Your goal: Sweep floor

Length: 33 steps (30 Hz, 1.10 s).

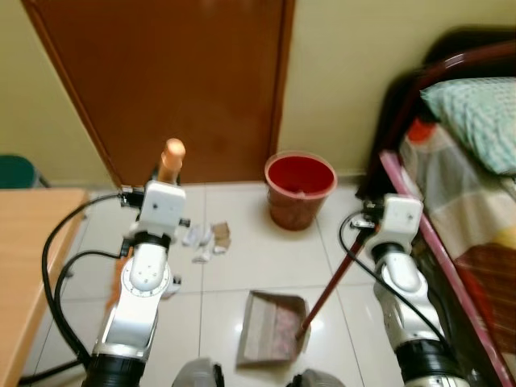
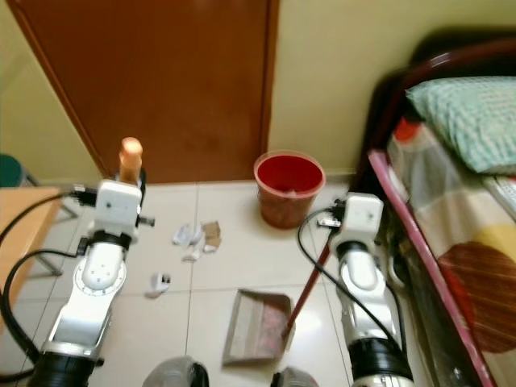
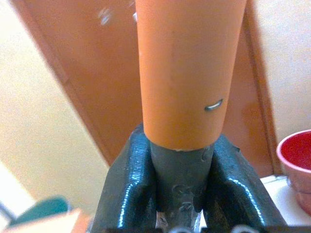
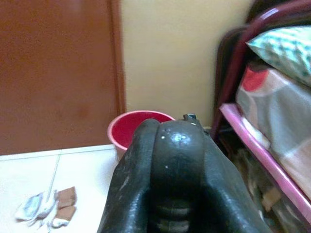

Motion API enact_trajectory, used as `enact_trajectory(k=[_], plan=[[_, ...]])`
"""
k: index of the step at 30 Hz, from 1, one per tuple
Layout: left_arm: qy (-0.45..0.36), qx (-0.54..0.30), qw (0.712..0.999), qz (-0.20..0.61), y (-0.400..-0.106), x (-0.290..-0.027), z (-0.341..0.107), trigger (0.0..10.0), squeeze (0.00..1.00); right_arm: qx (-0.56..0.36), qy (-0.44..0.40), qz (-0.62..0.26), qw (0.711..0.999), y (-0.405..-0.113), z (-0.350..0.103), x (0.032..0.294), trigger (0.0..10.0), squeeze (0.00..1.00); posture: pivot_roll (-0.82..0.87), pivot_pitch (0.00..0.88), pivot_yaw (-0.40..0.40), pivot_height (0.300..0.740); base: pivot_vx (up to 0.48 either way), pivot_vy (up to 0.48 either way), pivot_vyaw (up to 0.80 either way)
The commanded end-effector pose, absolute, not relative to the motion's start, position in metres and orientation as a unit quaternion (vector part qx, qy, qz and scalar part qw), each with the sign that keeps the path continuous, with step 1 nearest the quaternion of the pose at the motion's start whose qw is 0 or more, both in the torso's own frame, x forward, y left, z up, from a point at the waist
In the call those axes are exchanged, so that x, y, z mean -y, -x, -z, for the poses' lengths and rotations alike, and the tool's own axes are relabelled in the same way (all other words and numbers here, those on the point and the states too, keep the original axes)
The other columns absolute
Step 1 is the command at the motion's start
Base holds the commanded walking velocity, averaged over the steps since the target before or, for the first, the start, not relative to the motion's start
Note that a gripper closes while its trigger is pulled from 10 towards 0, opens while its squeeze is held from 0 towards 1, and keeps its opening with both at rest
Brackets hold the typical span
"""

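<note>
An orange broom handle (image 1: pixel 172 155) stands upright at the left, in front of the door. My left gripper (image 3: pixel 177 145) is shut on it, the black fingers (image 3: pixel 124 194) clamping it from both sides. A grey-brown dustpan (image 1: pixel 272 326) lies on the tiles just ahead of me, with pinkish dust in it. Its dark red stick (image 1: pixel 330 284) slants up to my right gripper (image 4: pixel 175 141), which is shut on the stick's top. White paper scraps and brown bits (image 1: pixel 208 239) lie on the floor between the broom and the red bucket (image 1: pixel 299 189). One more scrap (image 2: pixel 159 282) lies nearer my left arm.
A brown door (image 1: pixel 173 72) and a yellow wall close the back. A bed (image 1: pixel 476 210) with a pink frame and a pillow (image 1: pixel 476 117) runs along the right. A wooden table (image 1: pixel 24 250) edges in at the left, with a teal seat (image 1: pixel 14 171) behind it.
</note>
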<state>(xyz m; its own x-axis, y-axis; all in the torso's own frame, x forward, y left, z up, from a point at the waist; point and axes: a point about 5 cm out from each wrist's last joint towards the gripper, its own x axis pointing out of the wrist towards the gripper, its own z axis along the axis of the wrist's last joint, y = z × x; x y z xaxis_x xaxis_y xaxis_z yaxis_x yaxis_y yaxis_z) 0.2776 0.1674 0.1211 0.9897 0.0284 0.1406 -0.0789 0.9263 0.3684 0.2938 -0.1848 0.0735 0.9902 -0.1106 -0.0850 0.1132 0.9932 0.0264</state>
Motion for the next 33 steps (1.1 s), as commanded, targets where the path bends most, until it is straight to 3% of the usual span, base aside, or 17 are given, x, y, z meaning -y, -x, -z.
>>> enact_trajectory(k=[1,14,22,26,33], plan=[[-0.184,0.087,0.979,-0.013,-0.280,-0.161,-0.126,10.0,0.00,-0.022,-0.008,0.060,0.998,-0.297,-0.083,0.188,10.0,0.00,0.03,0.046,-0.050,0.740,0.000,0.000,0.00],[-0.175,0.033,0.980,0.085,-0.308,-0.152,-0.106,10.0,0.00,0.012,0.000,0.056,0.998,-0.317,-0.103,0.182,10.0,0.00,0.02,0.070,-0.025,0.740,0.000,0.000,0.00],[-0.173,0.052,0.982,0.049,-0.319,-0.157,-0.115,10.0,0.00,0.011,0.002,0.064,0.998,-0.311,-0.100,0.183,10.0,0.00,0.00,0.074,-0.015,0.740,0.000,0.000,0.00],[-0.130,0.066,0.989,0.027,-0.309,-0.158,-0.122,10.0,0.00,0.012,0.003,0.070,0.997,-0.307,-0.099,0.188,10.0,0.00,0.01,0.070,-0.014,0.740,0.000,0.000,0.00],[-0.124,0.073,0.989,0.029,-0.297,-0.157,-0.120,10.0,0.00,0.008,0.006,0.075,0.997,-0.306,-0.097,0.191,10.0,0.00,0.02,0.068,-0.022,0.740,0.079,0.000,0.00]])
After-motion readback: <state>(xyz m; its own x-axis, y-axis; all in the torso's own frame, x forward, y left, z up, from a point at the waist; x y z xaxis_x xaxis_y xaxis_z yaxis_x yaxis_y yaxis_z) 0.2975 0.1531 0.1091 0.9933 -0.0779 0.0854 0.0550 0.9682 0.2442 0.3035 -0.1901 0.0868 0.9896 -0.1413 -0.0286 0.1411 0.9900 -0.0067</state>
